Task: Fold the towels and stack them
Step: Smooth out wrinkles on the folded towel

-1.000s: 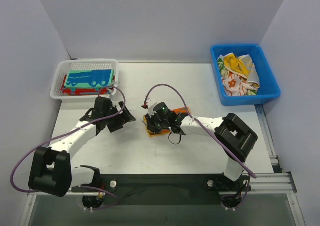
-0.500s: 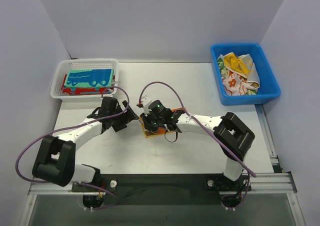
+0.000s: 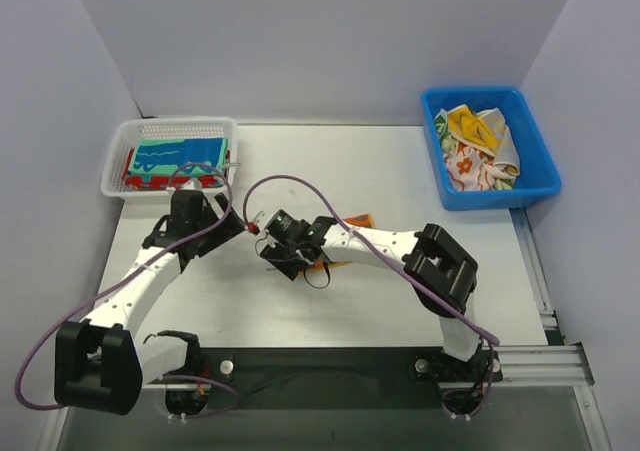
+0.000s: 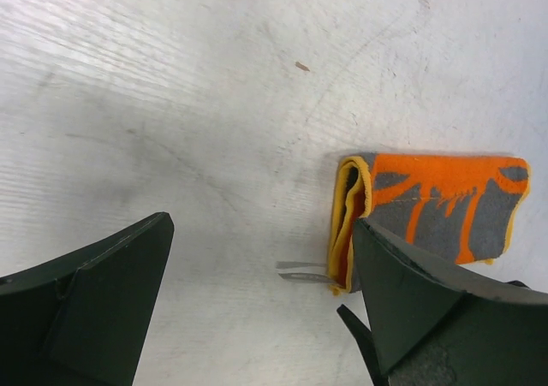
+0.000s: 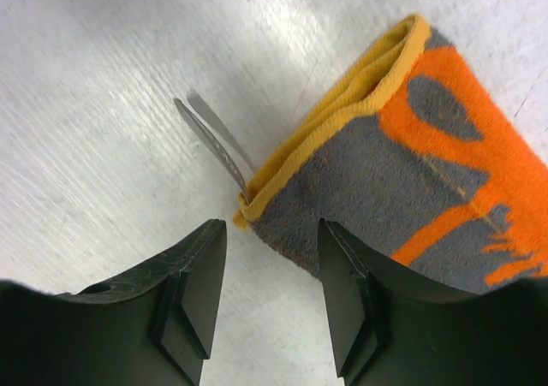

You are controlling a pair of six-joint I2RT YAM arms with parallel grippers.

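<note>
Above the surface (image 3: 400, 171), the top view shows the left end effector (image 3: 228, 226) and the right end effector (image 3: 282, 256) close together. Left wrist: jaws wide, empty, folded towel (image 4: 428, 206) ahead. Right wrist: jaws half apart, empty, towel just ahead; it looks soft and light, probably best pinched through all layers at its yellow edge.

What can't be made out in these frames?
- Top view: the grey-and-orange towel is mostly hidden under the right arm.
- Top view: the teal towel covers the stack in the white basket; the count beneath is unclear.
- Top view: the crumpled towels in the blue bin overlap; the count is unclear.
- Right wrist view: the towel runs off the frame edge.
- Left wrist view: the left gripper hides the towel's near edge.
</note>
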